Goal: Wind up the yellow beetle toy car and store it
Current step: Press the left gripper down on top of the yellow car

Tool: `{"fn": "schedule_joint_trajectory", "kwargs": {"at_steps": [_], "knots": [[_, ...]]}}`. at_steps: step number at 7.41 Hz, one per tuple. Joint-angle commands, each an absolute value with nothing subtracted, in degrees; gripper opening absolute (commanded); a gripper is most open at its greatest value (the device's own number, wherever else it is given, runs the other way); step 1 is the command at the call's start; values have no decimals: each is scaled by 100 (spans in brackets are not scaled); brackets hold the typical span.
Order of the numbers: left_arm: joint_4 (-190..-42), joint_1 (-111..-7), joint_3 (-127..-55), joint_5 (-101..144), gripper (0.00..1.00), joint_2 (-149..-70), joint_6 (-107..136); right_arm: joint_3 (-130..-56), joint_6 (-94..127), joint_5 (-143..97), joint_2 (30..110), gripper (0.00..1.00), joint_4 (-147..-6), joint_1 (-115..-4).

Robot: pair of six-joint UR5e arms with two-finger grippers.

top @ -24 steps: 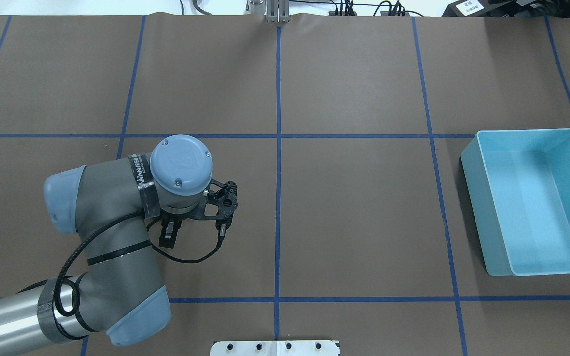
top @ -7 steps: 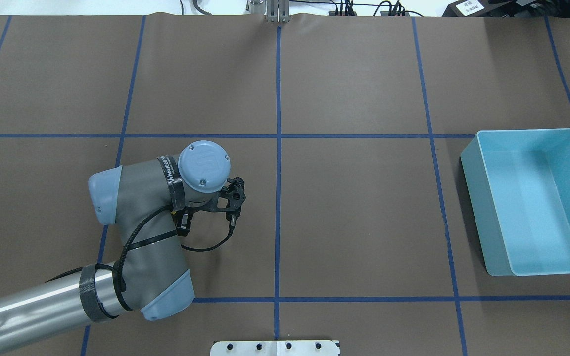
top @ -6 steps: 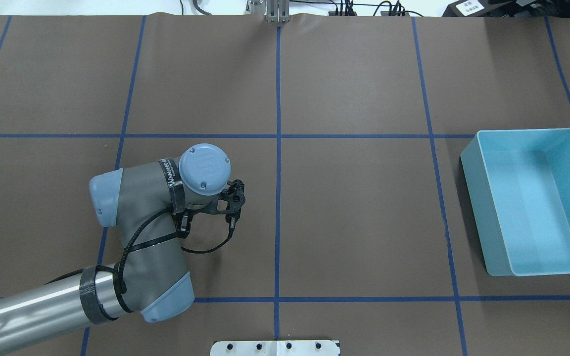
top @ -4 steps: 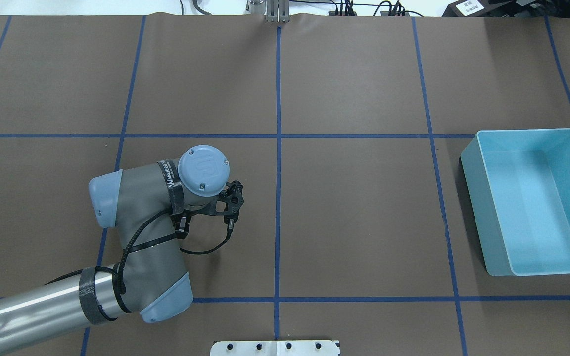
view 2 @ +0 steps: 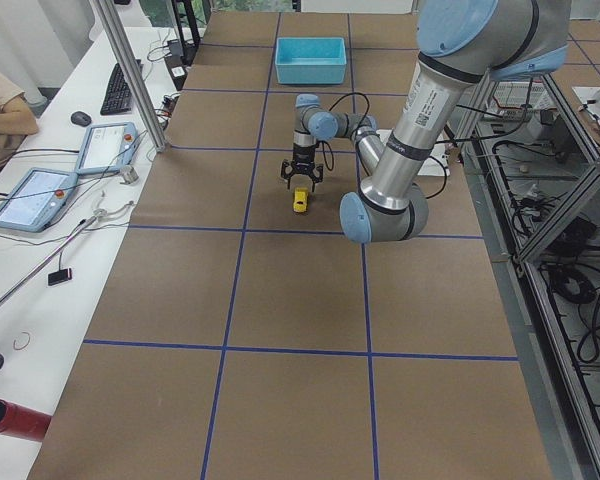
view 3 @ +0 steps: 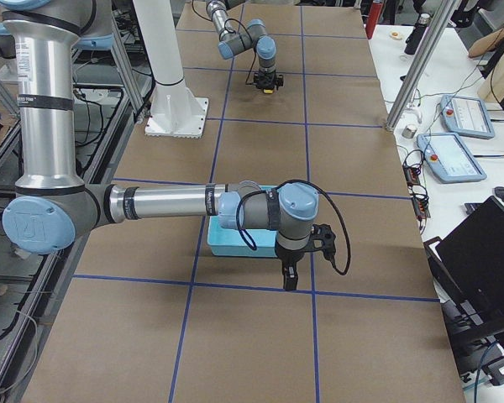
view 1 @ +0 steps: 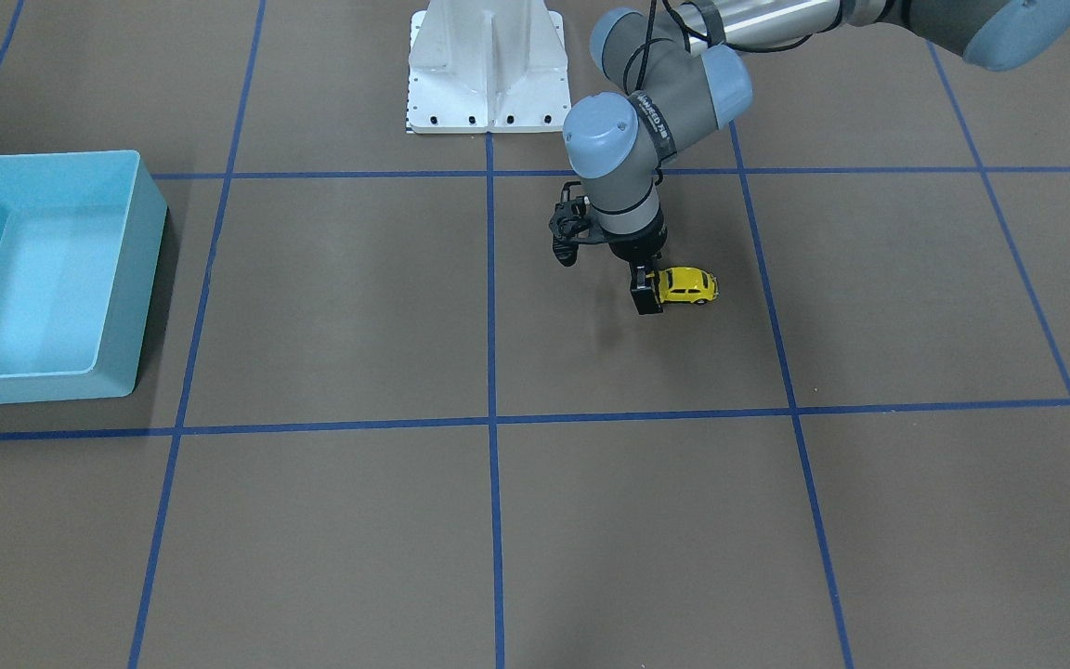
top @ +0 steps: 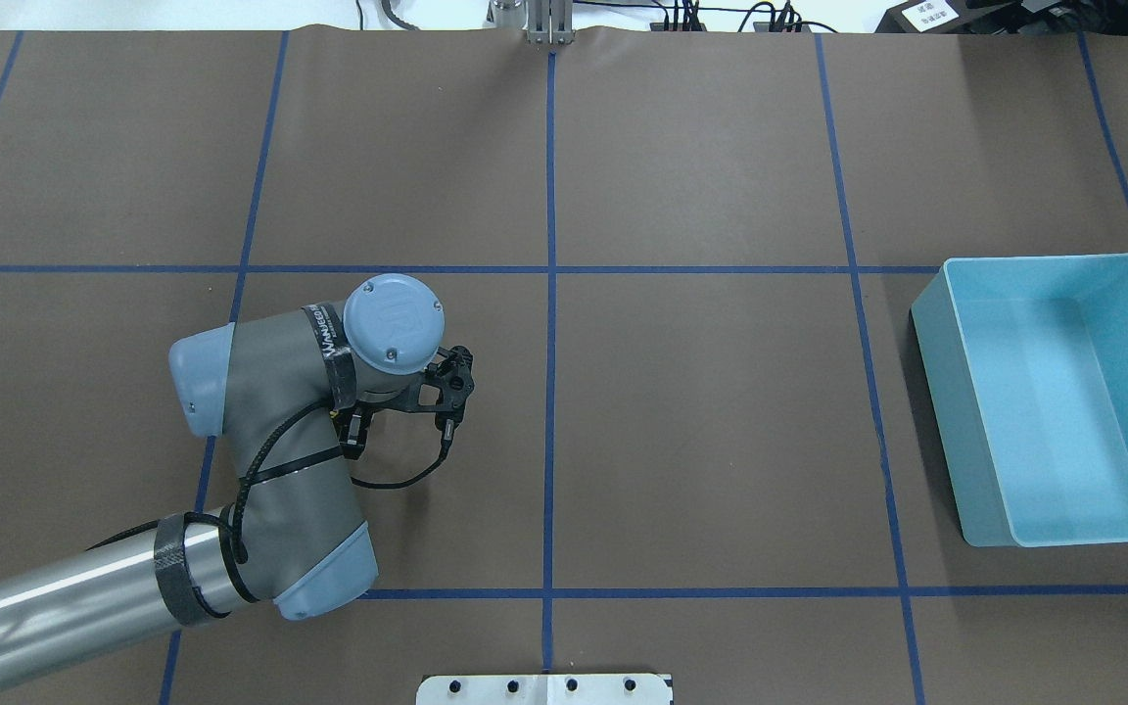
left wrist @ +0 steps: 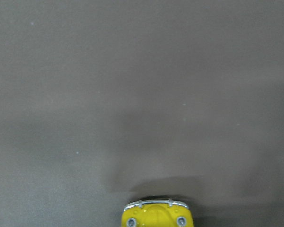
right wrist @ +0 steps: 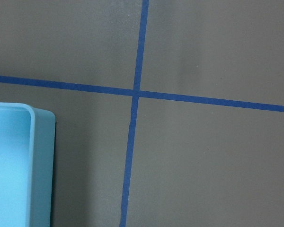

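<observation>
A tiny glossy bright-yellow beetle-shaped toy car [view 1: 688, 285] with dark windows stands on its wheels on the brown paper-covered worktop [view 1: 358, 307], which is marked into squares by blue tape lines. It sits in the robot's left half, a little to that side of the centre tape line and well in from every edge.

The left gripper [view 1: 647, 294] points down at a slant at one end of the car. In the front-facing view one black finger [view 1: 645, 297] lies against the side of the car at that end, and the rest of the body sticks out beyond it. The jaws are open, not pinching the car, only standing about it. From overhead the wrist covers nearly all of the car, leaving only a speck of yellow. The left wrist camera catches just the car's rounded end, with a chrome bumper and two small round lamps, at the bottom middle of its view.

A light blue rectangular plastic bin [view 1: 149, 279] stands toward the worktop's right end, far from the car, with nothing in it. The right gripper [view 3: 288, 277] hangs above the worktop just beside one corner of the bin, over a crossing of tape lines. It shows only in the side view, so I cannot tell how its jaws stand.
</observation>
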State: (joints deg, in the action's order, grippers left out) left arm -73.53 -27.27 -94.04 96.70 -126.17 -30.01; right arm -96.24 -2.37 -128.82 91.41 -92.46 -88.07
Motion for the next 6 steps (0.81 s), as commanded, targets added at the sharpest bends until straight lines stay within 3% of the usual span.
{"fn": "schedule_joint_trajectory", "kwargs": {"at_steps": [1, 2, 6], "knots": [[-7418, -2751, -9369, 9694, 93, -12630, -3006, -9624, -237, -12876, 9141, 100, -9246, -8807], [-7418, -2751, -9369, 9712, 88, -12630, -2988, -9615, -237, -12876, 9141, 100, -9246, -8807], [-7400, -2751, -9343, 9914, 87, -12639, -2953, -9606, -220, -12876, 9132, 100, -9246, -8807]]}}
